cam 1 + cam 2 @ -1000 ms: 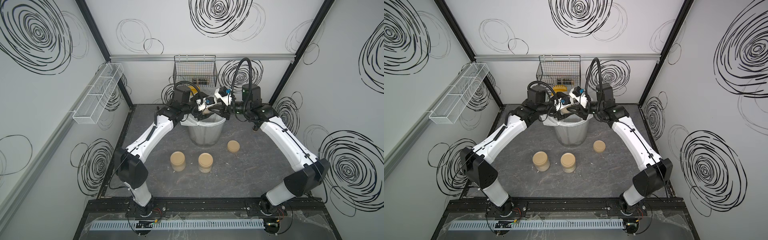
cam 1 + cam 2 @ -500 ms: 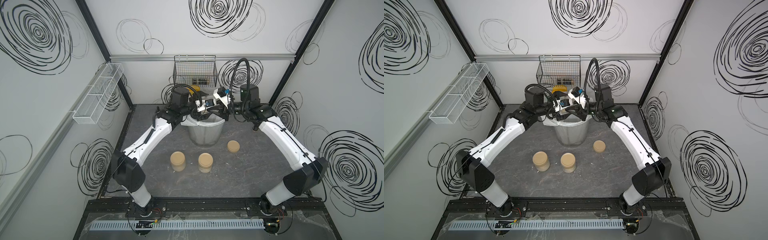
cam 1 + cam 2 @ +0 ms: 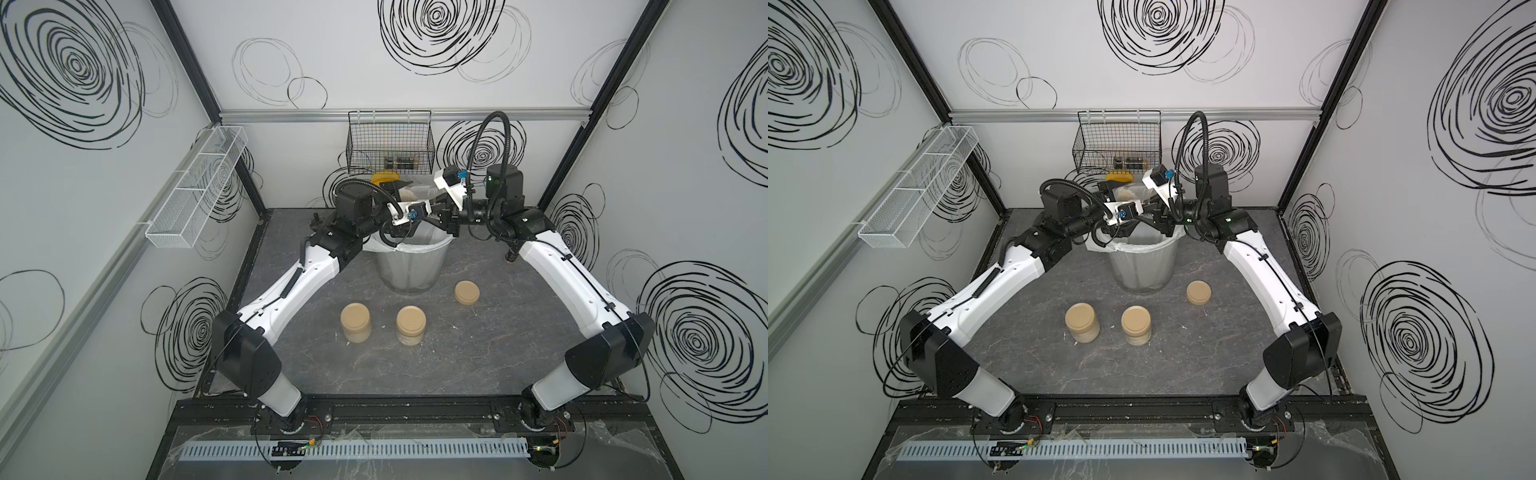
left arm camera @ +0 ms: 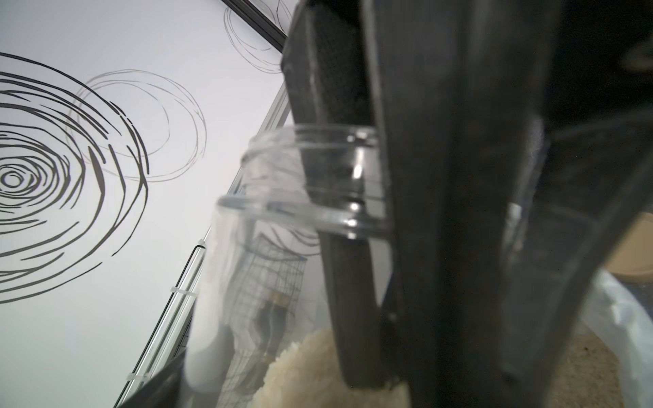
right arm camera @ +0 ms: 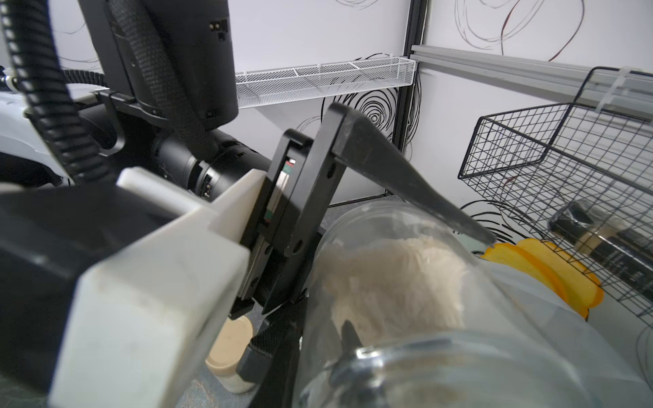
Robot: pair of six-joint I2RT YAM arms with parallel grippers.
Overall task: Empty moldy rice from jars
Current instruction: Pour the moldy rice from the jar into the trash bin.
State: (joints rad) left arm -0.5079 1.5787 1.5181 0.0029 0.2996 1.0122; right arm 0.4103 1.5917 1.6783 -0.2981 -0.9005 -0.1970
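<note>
Clamps jar [image 5: 477, 318] crosswise in left gripper [image 3: 402, 192], above bin [image 3: 409, 270], almost flat. Points its open mouth toward right gripper [image 3: 437, 207], close by; holds rice [image 5: 388, 282] heaped at base end. Right fingers look open. Next: tip mouth downward.

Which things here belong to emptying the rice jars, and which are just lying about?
Job:
open jar
rice
lined bin
two lidded jars
loose lid

Lying about:
wire basket and its bottles
white mesh shelf
yellow object
</note>
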